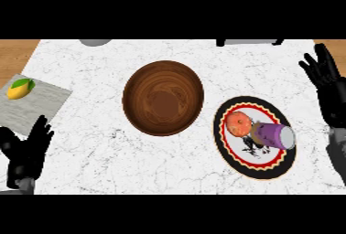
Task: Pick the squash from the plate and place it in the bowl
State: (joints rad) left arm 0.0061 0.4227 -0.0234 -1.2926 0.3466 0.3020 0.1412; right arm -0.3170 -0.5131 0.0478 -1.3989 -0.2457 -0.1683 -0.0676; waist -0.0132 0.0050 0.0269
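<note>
The squash [238, 123] lies on the plate [219, 137], touching a purple jar [276, 136], right of the bowl [162, 98]. The right hand [326, 80] and left hand [27, 148] are spread and empty. We'd lower the right hand from above, clearing the jar.

grey shape [95, 42], dark shape [249, 42], cut off above

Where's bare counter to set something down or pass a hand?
Bare: the counter strip below the bowl, between left hand and plate; also the stretch above the plate, between bowl and right hand. Crowded: the plate, holding squash and purple can; bowl-plate gap is narrow.
</note>
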